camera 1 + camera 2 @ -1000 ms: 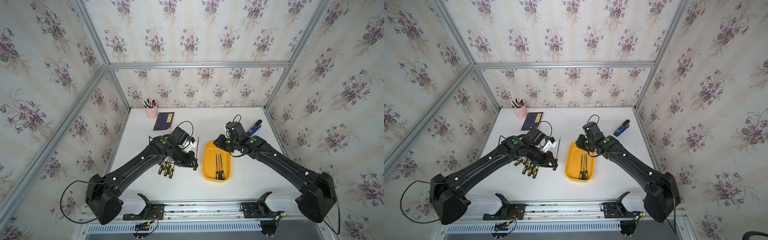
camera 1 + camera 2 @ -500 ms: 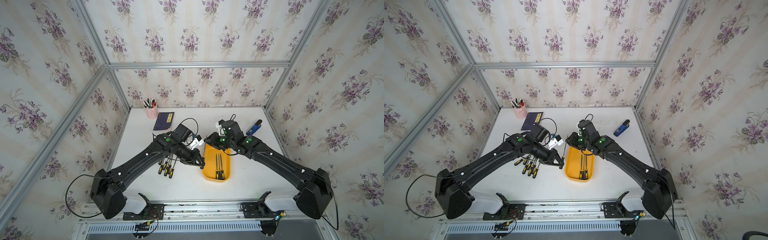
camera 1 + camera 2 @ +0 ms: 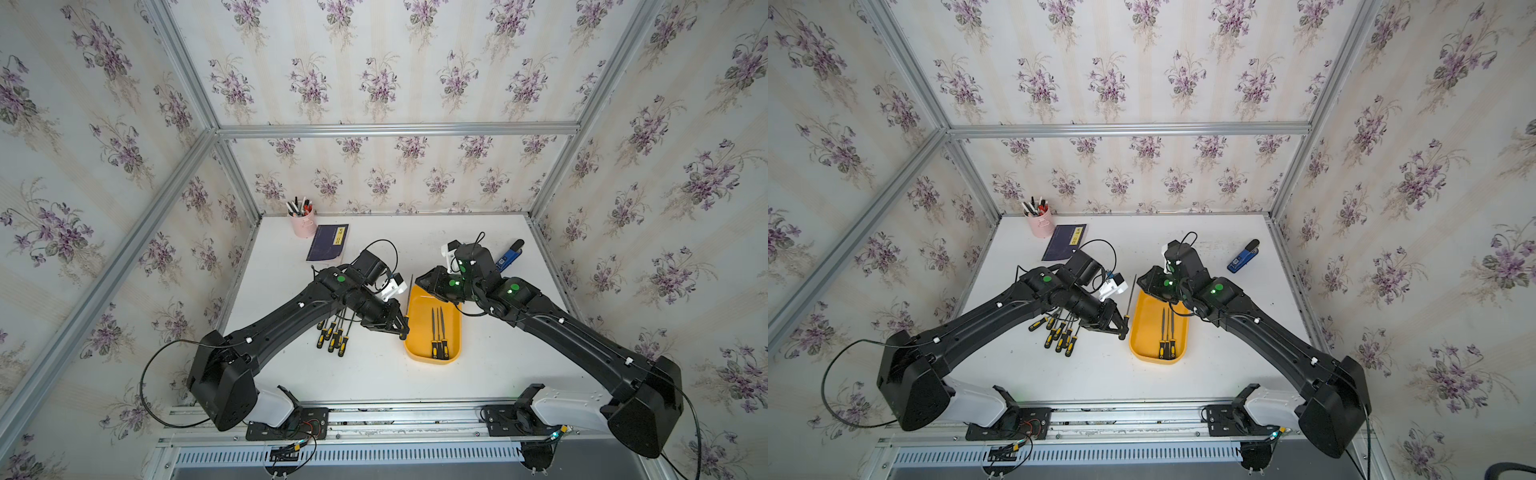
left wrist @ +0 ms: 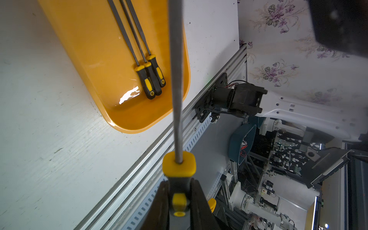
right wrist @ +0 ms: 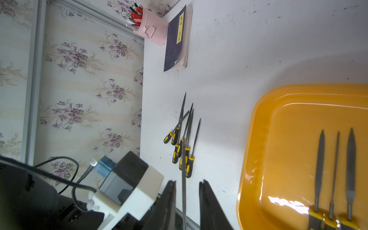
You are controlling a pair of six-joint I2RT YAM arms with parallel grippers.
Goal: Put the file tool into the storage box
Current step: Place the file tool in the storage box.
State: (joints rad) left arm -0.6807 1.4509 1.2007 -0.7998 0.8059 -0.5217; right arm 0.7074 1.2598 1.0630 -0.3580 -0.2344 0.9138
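The right end effector (image 5: 186,182) has moved in, jaws apart astride the file (image 4: 176,79) that the left end effector (image 4: 180,182) clamps; a handover toward the storage box (image 3: 415,332) looks imminent.

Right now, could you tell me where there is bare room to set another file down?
Free: the storage box floor between its three files and the wall facing the loose files; also the table in front of the box. Crowded: the box's far end, where the right gripper straddles the file that the left gripper holds.
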